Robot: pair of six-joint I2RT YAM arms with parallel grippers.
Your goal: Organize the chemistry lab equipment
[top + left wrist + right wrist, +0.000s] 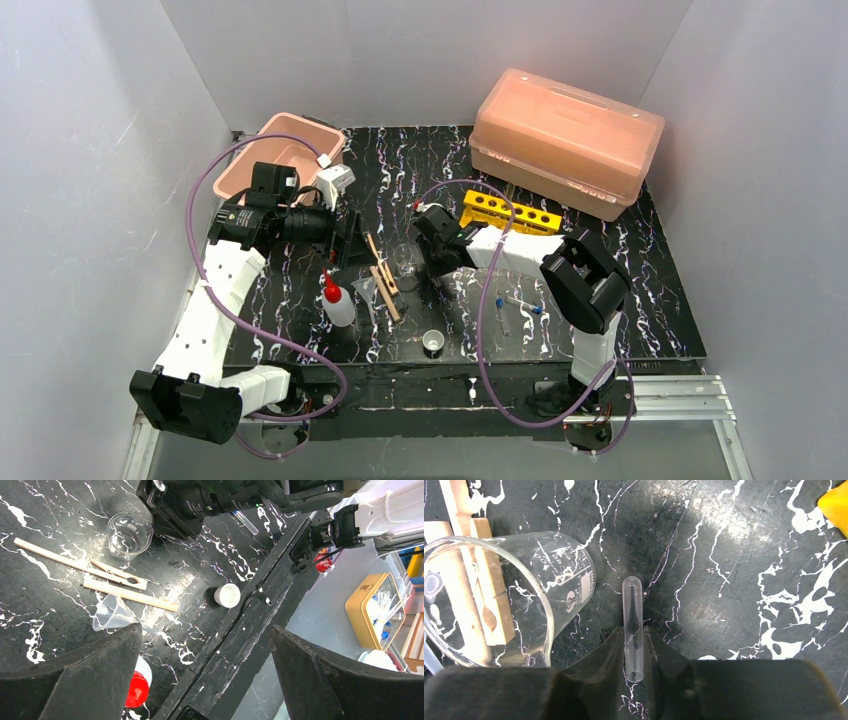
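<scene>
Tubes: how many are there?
4. One tube is in the right gripper, one is in the yellow rack, two tubes lie on the table right of the cup. More may be hidden.

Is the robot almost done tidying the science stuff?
Not nearly. Little looks put away: the yellow rack holds one clear tube. In hand: the right gripper pinches one clear tube; the left gripper is open. Left to sort, loose on the table: blue-capped tubes, beaker, wooden clamps, squeeze bottle, tiny white cup.
</scene>
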